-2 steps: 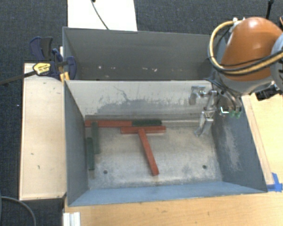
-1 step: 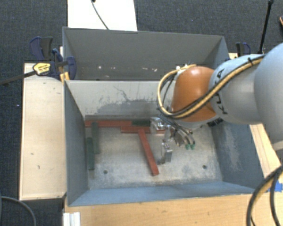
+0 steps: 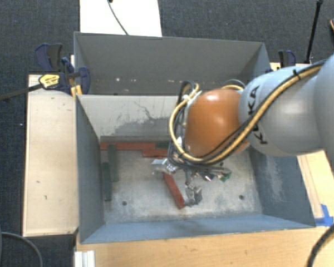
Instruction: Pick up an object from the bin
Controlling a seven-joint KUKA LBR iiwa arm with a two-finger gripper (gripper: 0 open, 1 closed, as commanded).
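Bin: you look down into a grey metal bin (image 3: 90, 166) with sloping walls. Its floor is dusty and mostly bare towards the front.

Arm: the grey arm (image 3: 300, 115) enters from the right of the view and bends down over the middle of the bin.

Wrist: a rounded orange cover (image 3: 211, 121) sits over the wrist, and looped cables (image 3: 181, 113) run round its left side. It blocks your view of part of the back of the floor.

Jaws: they hang below the orange cover, low over the floor, a little right of centre and towards the front. You cannot tell whether they are apart or together, because the dark hardware there merges into one cluster.

Task's thing: a short red-brown stick (image 3: 173, 187) lies flat on the floor near the middle of the bin. It is slanted, with its upper end to the left and its lower end to the right. Its lower end is at the tip of the jaws, on their left side. You cannot tell whether it is touching them or only just beside them.

Back of floor: a long red-brown bar (image 3: 128, 147) lies flat along the foot of the back wall, and its right end runs in under the wrist.

Left of floor: a dark green bar (image 3: 108, 174) lies along the foot of the left wall, well apart from the jaws.

Right of jaws: you see a small green piece (image 3: 225, 174) just beside the wrist hardware. You cannot tell whether it lies loose in the bin or is part of the robot.
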